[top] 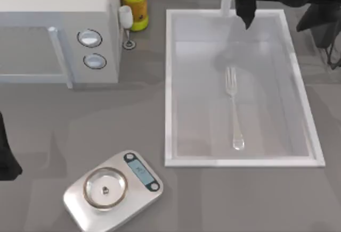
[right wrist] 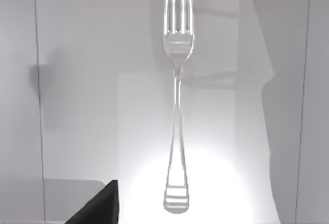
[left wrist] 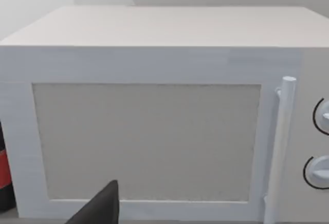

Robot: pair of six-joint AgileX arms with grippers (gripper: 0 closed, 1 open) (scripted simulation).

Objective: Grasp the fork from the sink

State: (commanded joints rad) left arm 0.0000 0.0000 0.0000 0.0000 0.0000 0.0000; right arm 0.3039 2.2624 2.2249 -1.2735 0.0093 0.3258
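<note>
Top view, looking down at a slant on a grey surface (top: 48, 136). I count one sink (top: 169, 83), a pale rectangular basin with a raised light rim, taking up the right half. Inside it lies one fork (top: 233, 107), flat on the sink bottom, roughly central, a little toward the right. Its tines point to the far edge and its rounded handle end points to the near edge. Nothing touches the fork.

My right pincer (top: 246, 14) hangs above the far end of the sink, on a black arm coming in from the top right corner. It is beyond the tines and well apart from the fork. I cannot tell whether its fingers are parted or closed.

My left arm sits parked at the left edge of the surface, a dark shape near the lower left.

On the left side I count one white microwave (top: 58, 24) with two round knobs, one yellow bottle (top: 134, 0) just beside its right corner, one clear wine glass (top: 127, 25) next to that bottle, and one silver kitchen scale (top: 112, 189) near the front edge, left of the sink.

In the right wrist view, the fork (right wrist: 176, 106) runs lengthwise across the pale sink floor. In the left wrist view, the microwave (left wrist: 154, 131) door faces the camera.
</note>
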